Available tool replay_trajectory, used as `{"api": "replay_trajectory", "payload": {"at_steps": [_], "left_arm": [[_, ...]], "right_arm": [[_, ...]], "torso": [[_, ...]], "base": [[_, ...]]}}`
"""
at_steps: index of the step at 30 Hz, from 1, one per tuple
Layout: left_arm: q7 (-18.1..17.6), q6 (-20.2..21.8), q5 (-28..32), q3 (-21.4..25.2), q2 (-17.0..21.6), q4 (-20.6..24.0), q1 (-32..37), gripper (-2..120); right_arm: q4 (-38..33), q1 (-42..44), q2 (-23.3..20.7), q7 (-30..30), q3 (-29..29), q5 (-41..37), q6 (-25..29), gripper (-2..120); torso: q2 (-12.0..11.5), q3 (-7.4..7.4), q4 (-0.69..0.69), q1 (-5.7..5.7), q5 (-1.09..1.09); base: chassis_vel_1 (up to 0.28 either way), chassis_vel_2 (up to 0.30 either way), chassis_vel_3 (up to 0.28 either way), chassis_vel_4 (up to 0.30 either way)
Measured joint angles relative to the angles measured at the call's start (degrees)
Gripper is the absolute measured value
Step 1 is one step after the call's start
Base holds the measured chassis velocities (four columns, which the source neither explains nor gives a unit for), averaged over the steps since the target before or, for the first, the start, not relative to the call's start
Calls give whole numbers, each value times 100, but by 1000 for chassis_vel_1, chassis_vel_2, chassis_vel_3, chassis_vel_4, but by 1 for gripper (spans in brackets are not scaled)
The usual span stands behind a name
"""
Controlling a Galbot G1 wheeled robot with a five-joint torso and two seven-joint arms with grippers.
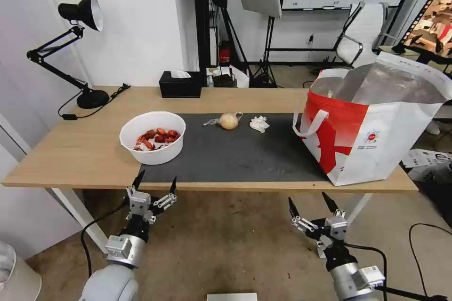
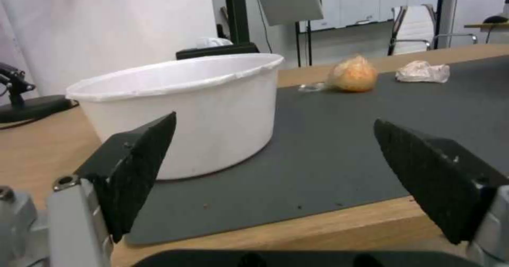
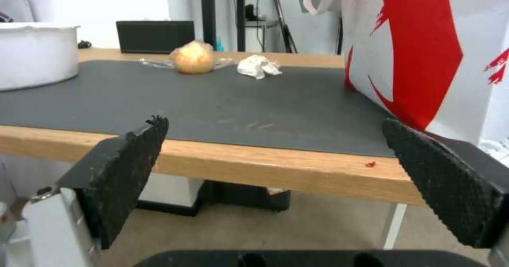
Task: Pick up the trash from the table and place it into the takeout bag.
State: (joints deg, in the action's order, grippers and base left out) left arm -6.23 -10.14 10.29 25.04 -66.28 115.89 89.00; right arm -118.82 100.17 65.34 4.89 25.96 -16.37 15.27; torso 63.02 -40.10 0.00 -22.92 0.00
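On the table [image 1: 66,150] a white bowl of red shells [image 1: 152,137] [image 2: 191,112] [image 3: 32,54] stands at the dark mat's left edge. Farther back on the mat lie a knotted clear bag with a tan lump [image 1: 228,121] [image 2: 352,74] [image 3: 194,57] and a crumpled white tissue [image 1: 259,123] [image 2: 422,71] [image 3: 257,66]. The takeout bag [image 1: 372,122] [image 3: 429,48] stands open at the right end, foil lining showing. My left gripper [image 1: 155,182] [image 2: 273,140] hangs open just before the front edge, below the bowl. My right gripper [image 1: 310,204] [image 3: 273,140] is open, lower, before the bag.
A black tissue box [image 1: 180,84] [image 3: 155,36] sits at the table's back edge and a black desk lamp [image 1: 80,51] at the back left. Behind are light stands and a white chair [image 1: 365,33]. Cables lie on the floor at the right.
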Motion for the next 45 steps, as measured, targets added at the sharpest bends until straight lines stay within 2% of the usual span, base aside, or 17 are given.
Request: {"api": "replay_trajectory", "payload": {"at_steps": [6,12,13,16,18,19,21,23,24,25,27,28,31,32,34,43,45], "left_arm": [[85,12,53,-5,41,27,1,100],[92,13,46,7,44,27,24,100],[96,13,22,14,8,37,52,100],[97,13,-12,25,-36,71,91,100],[99,13,-85,77,-111,131,198,100],[99,13,-85,77,-111,131,198,100],[98,13,-99,149,-117,140,227,100],[96,13,-99,170,-116,141,229,100],[96,13,-92,216,-101,142,228,100],[96,13,-92,216,-101,142,228,100],[95,14,-85,241,-81,140,216,100],[93,18,-73,249,-69,122,197,100],[92,20,-66,254,-66,117,187,100],[92,23,-45,263,-66,99,168,100],[92,23,-27,268,-66,78,154,100],[90,24,60,269,-56,18,63,100],[90,23,75,281,-54,15,54,100]], "right_arm": [[43,-106,-61,5,-98,-63,-64,100],[43,-895,-432,27,-609,-551,-437,100],[46,-1366,-649,29,-815,-817,-613,100],[94,-1758,-845,32,-1000,-1042,-713,100],[409,-2807,-1287,99,-1547,-1497,-928,100],[409,-2807,-1287,99,-1547,-1497,-928,100],[672,-3686,-1467,297,-2041,-1843,-1148,100],[751,-3956,-1486,380,-2201,-1944,-1211,100],[973,-4576,-1486,620,-2627,-2186,-1393,100],[973,-4576,-1486,620,-2627,-2186,-1393,100],[1298,-5182,-1387,1009,-3076,-2354,-1617,100],[1751,-5816,-1190,1515,-3510,-2476,-1866,100],[2032,-6168,-1038,1800,-3717,-2571,-1992,100],[2597,-6815,-685,2239,-4005,-2780,-2186,100],[3046,-7260,-381,2471,-4199,-2895,-2348,100],[4673,-8211,554,3224,-4460,-2952,-2995,100],[5068,-8356,803,3586,-4403,-2993,-3312,100]], "torso": [[0,0,-1,0,0],[0,-1,-1,0,1],[0,-1,0,0,0],[0,0,1,0,-1],[0,-1,1,0,1],[0,-1,1,0,1],[0,-1,1,-1,0],[0,-1,0,-1,-1],[0,-1,2,-1,0],[0,-1,2,-1,0],[0,-1,0,-1,-1],[0,-1,-1,0,0],[-1,-2,0,-1,-1],[-1,-2,1,-2,0],[-1,-2,2,-2,-2],[-1,-1,1,-2,-1],[-1,-1,1,-1,-1]], "base": [[0,0,0,0],[0,0,0,0],[0,0,0,0],[0,0,0,0],[0,0,0,0],[0,0,0,0],[0,0,0,0],[0,0,0,0],[0,0,0,0],[0,0,0,0],[0,0,0,0],[0,0,0,0],[0,0,0,0],[0,0,0,0],[0,0,0,0],[0,0,0,0],[0,0,0,0]]}}
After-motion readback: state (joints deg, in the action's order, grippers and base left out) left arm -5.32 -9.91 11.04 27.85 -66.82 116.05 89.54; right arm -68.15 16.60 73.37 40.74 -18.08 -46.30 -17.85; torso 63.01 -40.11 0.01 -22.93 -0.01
